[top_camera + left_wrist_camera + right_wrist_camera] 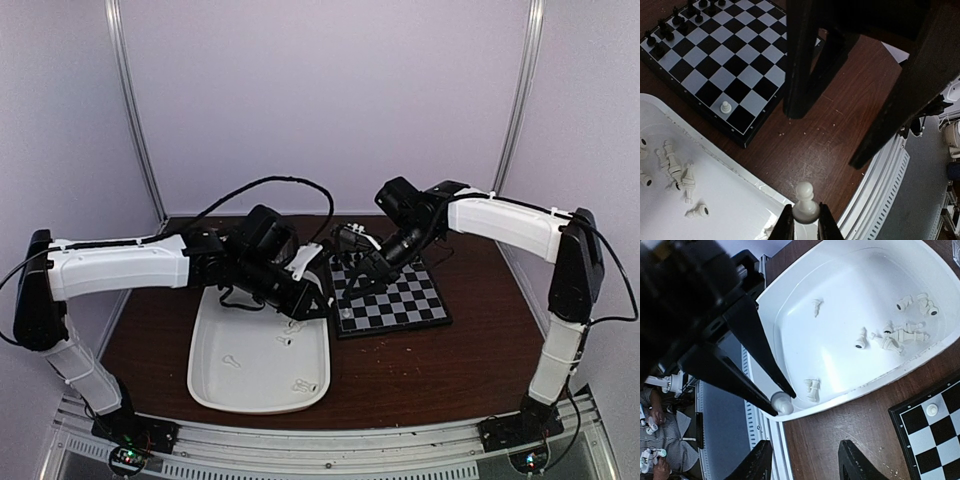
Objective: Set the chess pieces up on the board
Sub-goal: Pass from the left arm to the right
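If aloft, left end effector [806,222] downturned.

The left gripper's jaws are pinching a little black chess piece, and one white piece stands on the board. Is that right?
Not quite. The jaws of the left gripper pinch a white chess piece, not a black one; the left wrist view shows it plainly. The rest is right: a lone white piece stands on the board.

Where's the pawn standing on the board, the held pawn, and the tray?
standing pawn [726,105], left wrist view, its round head.
held pawn [804,191], left wrist view, its head.
tray [840,300], right wrist view, bare floor.
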Action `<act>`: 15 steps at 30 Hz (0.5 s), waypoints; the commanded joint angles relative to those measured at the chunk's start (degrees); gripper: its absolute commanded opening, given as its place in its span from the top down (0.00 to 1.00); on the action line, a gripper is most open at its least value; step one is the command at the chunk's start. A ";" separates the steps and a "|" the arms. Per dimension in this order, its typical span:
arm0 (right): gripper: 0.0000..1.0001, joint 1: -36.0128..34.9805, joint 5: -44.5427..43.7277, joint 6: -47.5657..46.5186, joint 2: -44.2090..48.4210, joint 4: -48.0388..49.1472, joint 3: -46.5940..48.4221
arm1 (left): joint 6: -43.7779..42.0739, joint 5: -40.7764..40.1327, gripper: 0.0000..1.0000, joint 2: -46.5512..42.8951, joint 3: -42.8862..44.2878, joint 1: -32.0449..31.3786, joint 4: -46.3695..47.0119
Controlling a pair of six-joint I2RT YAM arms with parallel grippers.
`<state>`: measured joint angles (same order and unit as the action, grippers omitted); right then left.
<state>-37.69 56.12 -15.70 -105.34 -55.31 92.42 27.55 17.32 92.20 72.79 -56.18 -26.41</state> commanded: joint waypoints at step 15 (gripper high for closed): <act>0.60 -1.68 10.04 9.40 -2.53 5.40 -0.80 | 3.33 5.30 0.90 -1.35 -4.25 0.30 11.33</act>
<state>-38.92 64.34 -7.51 -106.78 -51.64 92.47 29.95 21.41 92.20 69.52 -56.18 -19.29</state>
